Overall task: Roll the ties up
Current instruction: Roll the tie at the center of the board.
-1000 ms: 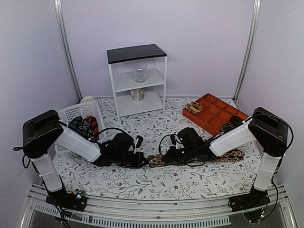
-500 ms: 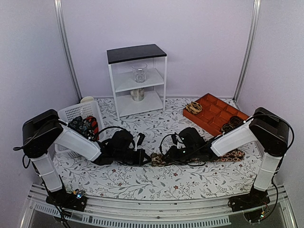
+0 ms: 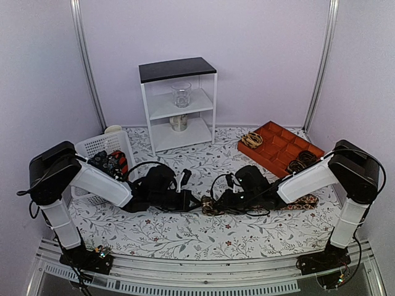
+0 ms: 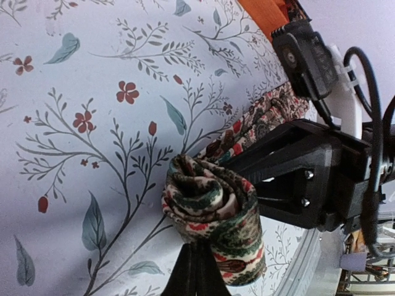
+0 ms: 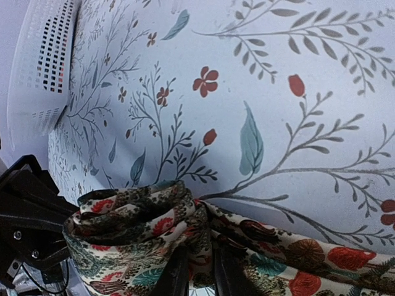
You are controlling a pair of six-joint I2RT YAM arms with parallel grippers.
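One tie, dark with cream, green and red floral print, lies on the flowered tablecloth. Its left end is wound into a roll [image 3: 207,205] between my two grippers, and its tail [image 3: 304,201] runs right under the right arm. My left gripper [image 3: 196,201] is shut on the roll [image 4: 208,208], its fingers [image 4: 185,279] pressed together at the roll's base. My right gripper [image 3: 217,203] is closing on the tie where the tail leaves the roll [image 5: 133,225], with fabric pinched between its fingers [image 5: 174,274]. The tail [image 5: 308,250] runs off to the right in the right wrist view.
A white basket [image 3: 94,148] at the left holds more ties. An orange compartment tray [image 3: 278,145] at the back right holds rolled ties. A white shelf unit [image 3: 178,105] with a glass jar and a can stands at the back. The right gripper's black body [image 4: 308,179] sits close beside the roll.
Both grippers and the roll between them have shifted a little to the right along the tie. The left wrist has turned.
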